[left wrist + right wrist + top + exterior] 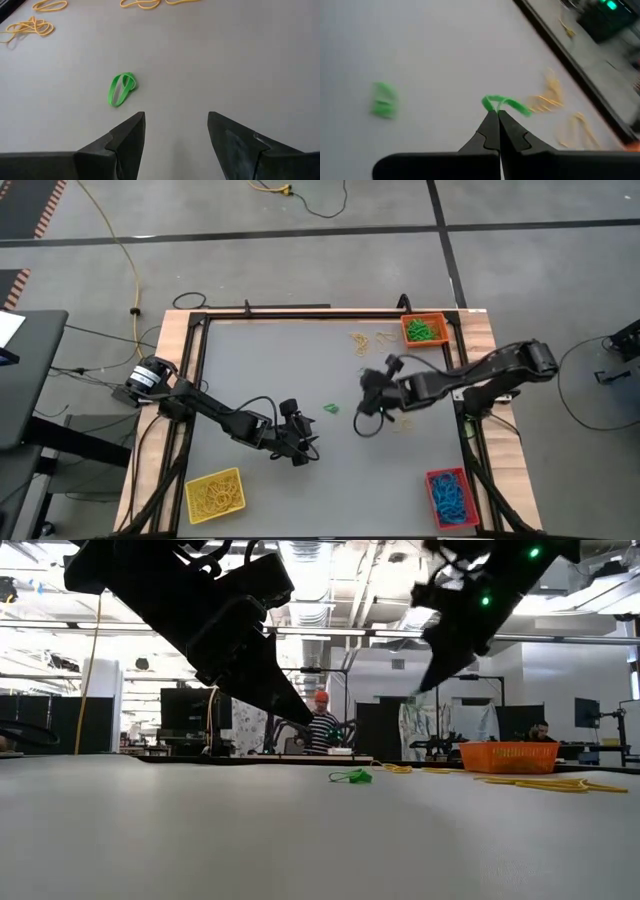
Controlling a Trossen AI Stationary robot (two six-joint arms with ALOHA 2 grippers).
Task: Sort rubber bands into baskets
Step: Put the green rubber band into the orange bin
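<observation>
The grey bench [300,370] fills the frame between both dark arms, with a basket at three of its corners. The orange basket [424,329] sits at the far right corner and holds green bands; the red basket [450,497] at the near right corner holds blue ones; the yellow basket [214,495] at the near left corner holds yellow ones.

The right arm reaches in from the right edge, its right pincer [498,116] raised above the middle of the bench, fingers pressed together and clamped on a green rubber band [504,104] that sticks out from the tips. The left arm comes in from the left edge, and the left pincer [176,125] hangs over the bench's near middle with its fingers apart and nothing between them.

A second green band [121,88] lies flat on the bench just ahead of the left pincer, between the two arms. Loose yellow bands [365,340] are scattered on the bench beside the orange basket, and a few more [403,423] lie near the right arm.
</observation>
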